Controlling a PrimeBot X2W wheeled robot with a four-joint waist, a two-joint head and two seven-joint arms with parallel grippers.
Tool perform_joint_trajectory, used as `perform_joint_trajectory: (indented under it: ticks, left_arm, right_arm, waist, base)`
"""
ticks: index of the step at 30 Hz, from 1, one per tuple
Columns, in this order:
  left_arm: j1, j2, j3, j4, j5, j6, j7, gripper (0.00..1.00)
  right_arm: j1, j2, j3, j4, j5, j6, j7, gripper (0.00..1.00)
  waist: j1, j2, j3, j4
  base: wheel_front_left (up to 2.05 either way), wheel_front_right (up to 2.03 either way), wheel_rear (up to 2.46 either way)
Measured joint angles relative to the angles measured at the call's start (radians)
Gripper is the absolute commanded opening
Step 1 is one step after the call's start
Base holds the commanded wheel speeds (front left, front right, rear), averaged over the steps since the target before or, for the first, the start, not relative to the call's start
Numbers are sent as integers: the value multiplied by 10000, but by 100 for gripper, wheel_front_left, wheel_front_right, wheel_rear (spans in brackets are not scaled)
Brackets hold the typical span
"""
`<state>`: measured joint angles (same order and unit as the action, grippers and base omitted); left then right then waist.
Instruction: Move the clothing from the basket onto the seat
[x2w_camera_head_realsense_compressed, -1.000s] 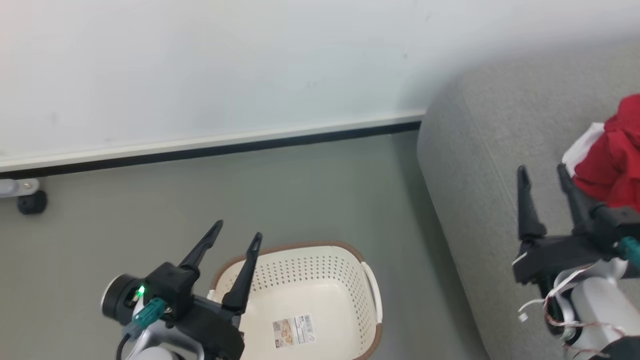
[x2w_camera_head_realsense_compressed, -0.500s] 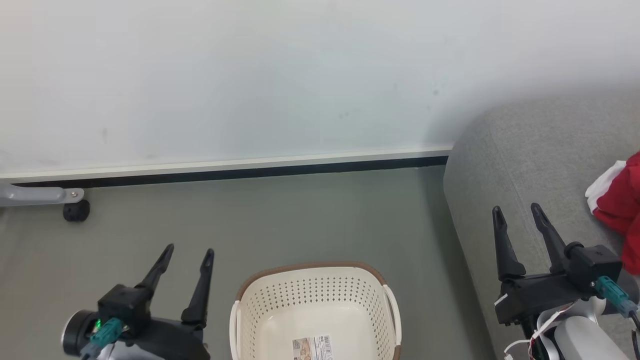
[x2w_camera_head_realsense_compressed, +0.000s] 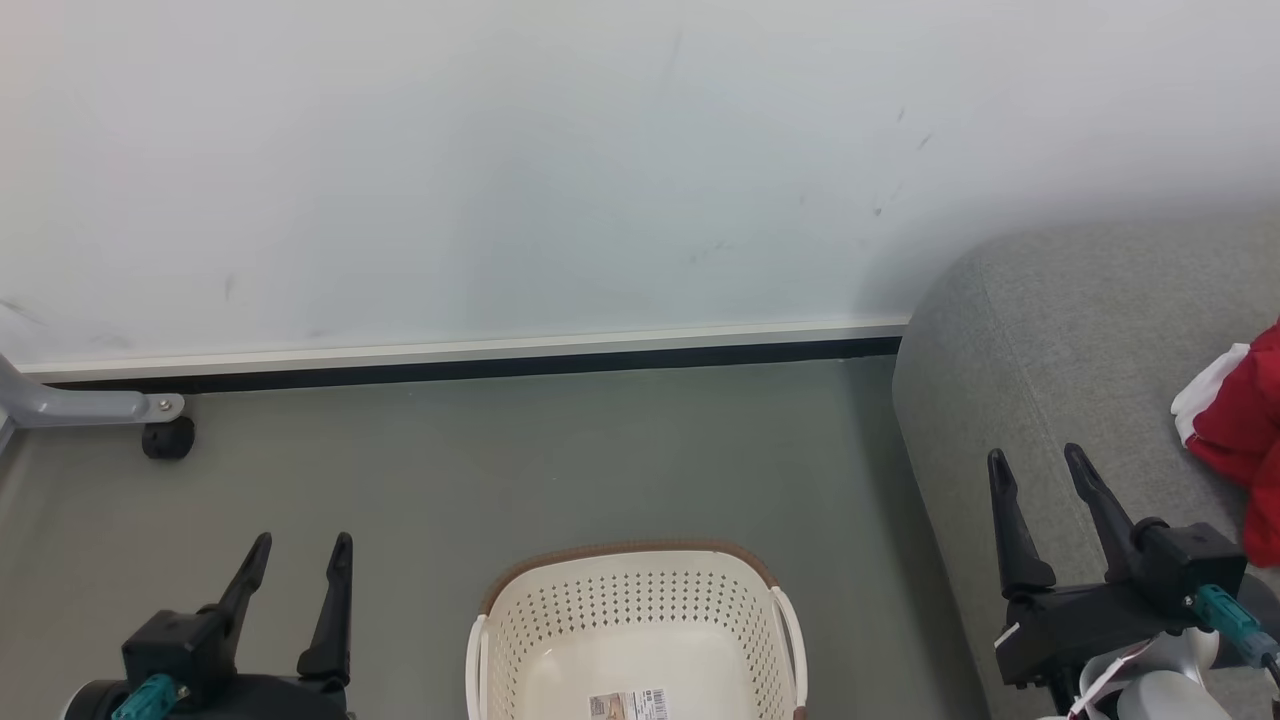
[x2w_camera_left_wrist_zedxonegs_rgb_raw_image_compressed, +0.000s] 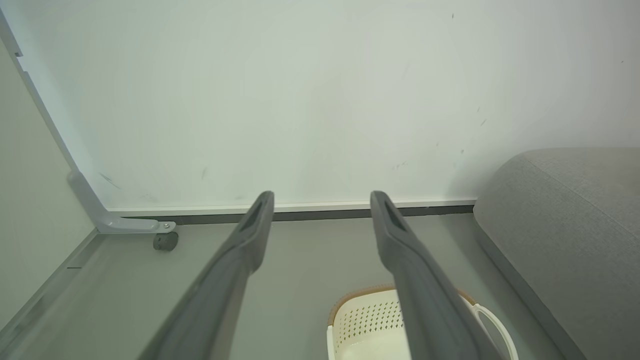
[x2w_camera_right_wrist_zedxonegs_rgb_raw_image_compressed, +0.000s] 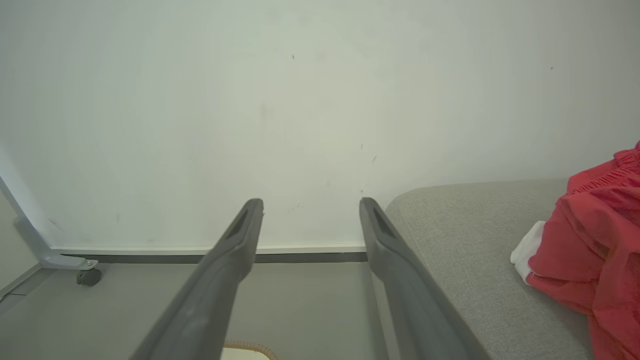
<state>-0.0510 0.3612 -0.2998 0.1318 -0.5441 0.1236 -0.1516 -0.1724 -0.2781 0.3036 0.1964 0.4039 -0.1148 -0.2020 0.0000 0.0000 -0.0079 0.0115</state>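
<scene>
Seat (x2w_camera_head_realsense_compressed: 1060, 330), grey and woven, stands to the right of the basket (x2w_camera_head_realsense_compressed: 640, 610), its rounded corner just beyond the basket's right handle and back toward the wall. The basket sits on the floor between the two arms. The part of its perforated inside that the head view shows is bare down to the barcode sticker (x2w_camera_head_realsense_compressed: 628, 703); its near end is cut off by the picture's edge, so whether anything remains there cannot be told.

The clothing (x2w_camera_head_realsense_compressed: 1245, 440), red with a white fold at its basket-side end, lies crumpled on top of the seat, well to the right of the basket. It is cut by the picture's edge, and no long axis can be read from the heap.

The right gripper (x2w_camera_head_realsense_compressed: 1035, 458) hangs over the seat's flank, between the basket and the clothing. Its fingers are spread, hold nothing and point toward the wall; the red fabric lies off to its right. The left gripper (x2w_camera_head_realsense_compressed: 302, 545) hovers over the floor on the basket's opposite side, fingers likewise parted and empty.

Judged from this, the transfer looks finished or nearly so. Any further handling of the heap would fall to the right arm, the nearer one, with a turn away from the basket.
</scene>
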Motion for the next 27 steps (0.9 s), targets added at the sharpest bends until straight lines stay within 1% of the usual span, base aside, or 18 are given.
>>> perform_joint_trajectory:
  ticks: [9, 13, 18, 27]
  left_arm:
    - [189, -182, 451, -71, 44, 8, -88, 100]
    - [237, -330, 675, -73, 121, 8, -88, 100]
    - [360, -483, 828, -100, 441, 8, -86, 100]
    - [388, -616, 1093, -207, 633, 8, -77, 100]
  right_arm:
    - [226, -12, -148, -293, -2, -12, 301, 100]
    - [239, -12, -196, -408, -69, -81, 437, 100]
    - [315, -12, -247, -575, -107, -82, 606, 100]
    - [434, -10, -311, -784, -230, -84, 884, 100]
  waist:
    - [0, 0, -46, 10]
    - [0, 0, -57, 16]
    - [0, 0, -71, 19]
    - [0, 1, -96, 14]
  base:
    - [0, 0, 0]
    - [0, 0, 0]
    - [0, 0, 0]
    - [0, 0, 0]
